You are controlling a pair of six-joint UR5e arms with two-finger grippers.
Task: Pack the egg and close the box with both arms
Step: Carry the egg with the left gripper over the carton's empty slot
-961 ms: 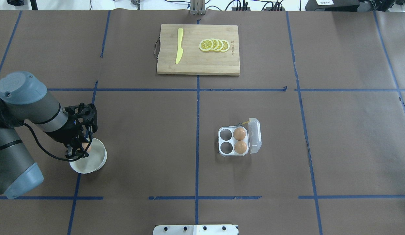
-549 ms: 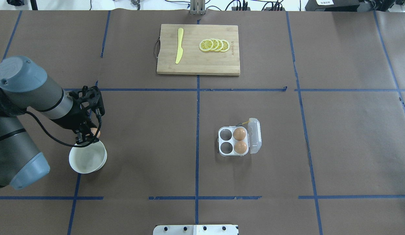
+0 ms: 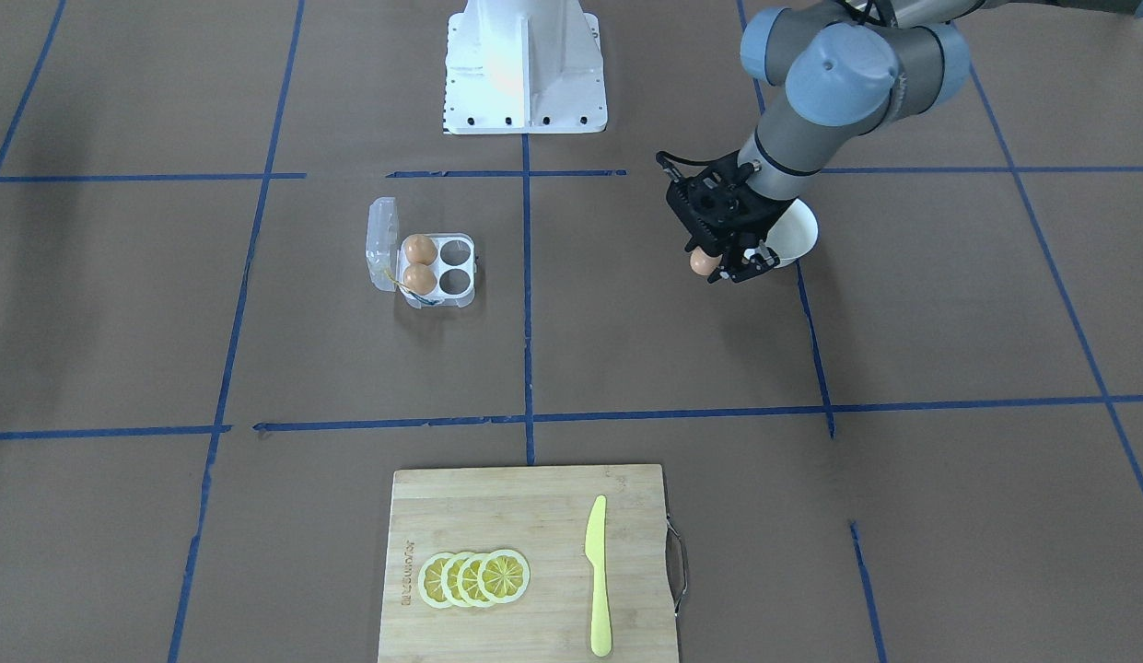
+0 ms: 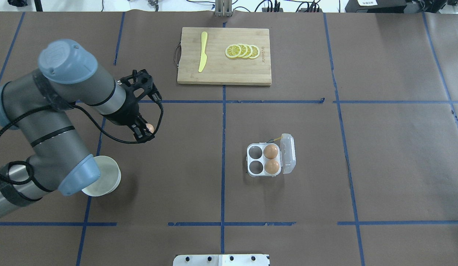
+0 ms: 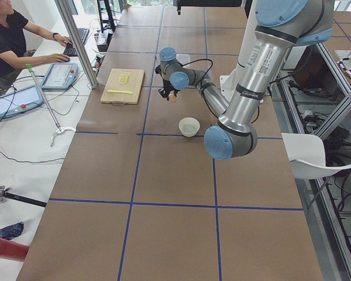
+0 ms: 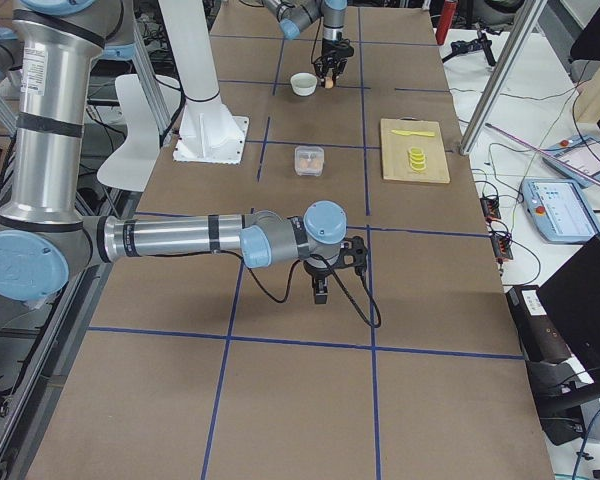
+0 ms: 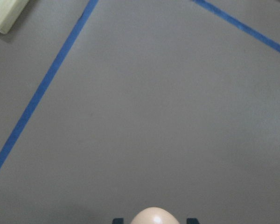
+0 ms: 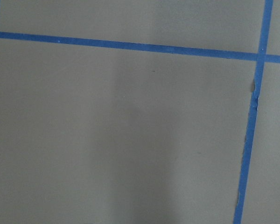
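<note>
My left gripper (image 4: 144, 132) is shut on an orange-brown egg (image 4: 150, 128) and holds it above the bare table, left of centre; the egg also shows in the front view (image 3: 702, 262) and at the bottom edge of the left wrist view (image 7: 154, 217). The clear egg box (image 4: 255, 167) sits right of centre with its lid (image 4: 288, 153) open to the right. Two eggs (image 4: 271, 151) (image 4: 272, 166) fill its right cups; the two left cups are empty. My right gripper (image 6: 321, 293) shows only in the exterior right view, low over the table; it is open.
A white bowl (image 4: 105, 181) stands at the left, partly under my left arm. A wooden cutting board (image 4: 224, 70) at the far side carries a yellow knife (image 4: 203, 51) and lemon slices (image 4: 243, 51). The white pedestal (image 3: 525, 64) is at the robot's edge.
My left gripper has lifted the egg out of the white bowl and carried it away from the robot and to the right. The box and its eggs have not moved.
</note>
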